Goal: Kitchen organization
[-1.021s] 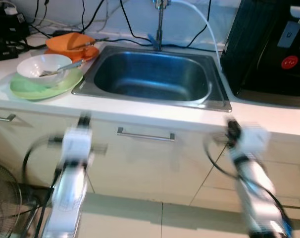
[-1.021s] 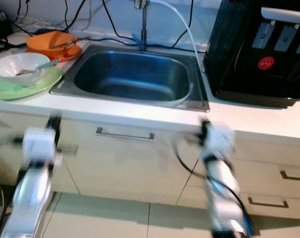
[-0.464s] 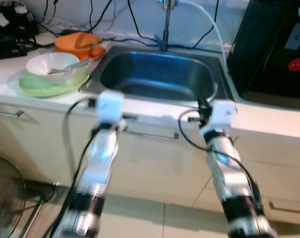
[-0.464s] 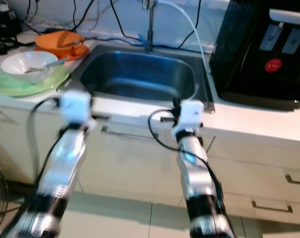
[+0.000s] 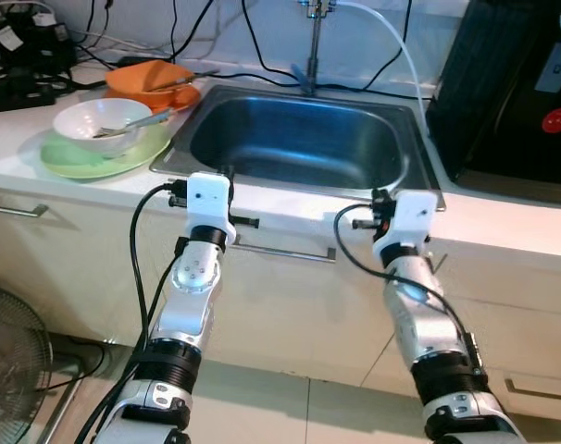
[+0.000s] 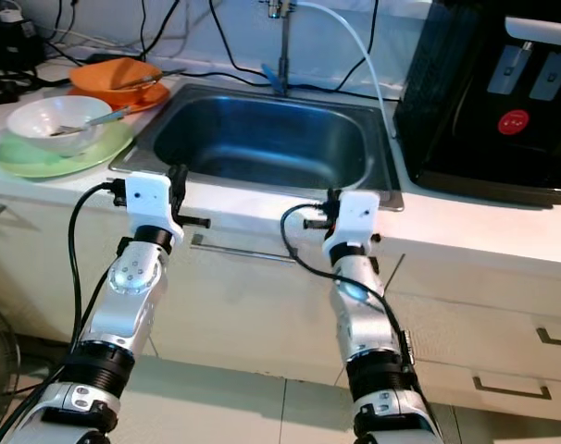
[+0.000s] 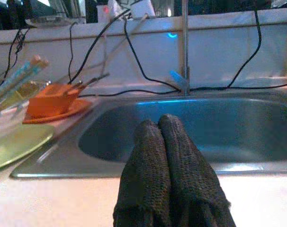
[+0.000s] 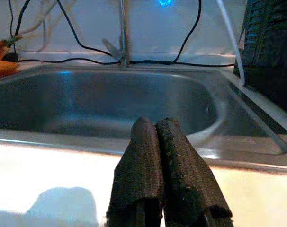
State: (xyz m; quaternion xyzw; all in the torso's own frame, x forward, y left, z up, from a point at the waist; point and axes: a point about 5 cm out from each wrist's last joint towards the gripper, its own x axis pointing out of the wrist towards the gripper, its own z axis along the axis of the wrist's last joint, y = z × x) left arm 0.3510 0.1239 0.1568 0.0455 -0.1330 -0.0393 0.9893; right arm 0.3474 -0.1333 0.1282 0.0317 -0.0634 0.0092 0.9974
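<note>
- While both silver arms reach up toward the counter's front edge, the left gripper (image 7: pixel 157 130) and right gripper (image 8: pixel 150 127) hang over the white lip just before the sink (image 5: pixel 294 143), each with its two black fingers pressed together on nothing.
- The sink basin lies bare between the grippers and the faucet (image 5: pixel 313 42) at its back rim; a white hose (image 5: pixel 392 46) curves from the faucet down toward the basin's right side.
- On the counter (image 5: pixel 503 227) to the left of the sink, a white bowl (image 5: pixel 100 125) with a utensil in it sits on a green plate (image 5: pixel 77 159); behind them an orange dish (image 5: pixel 151 83) rests near the sink's back-left corner.
- A tall black appliance (image 5: pixel 507 88) crowds the sink's right rim, close to the right arm.
- Black cables (image 5: pixel 216 32) trail along the back wall.
- A drawer handle (image 5: pixel 285 252) runs below the edge between the arms, and a fan (image 5: pixel 12 370) stands on the floor at lower left.
</note>
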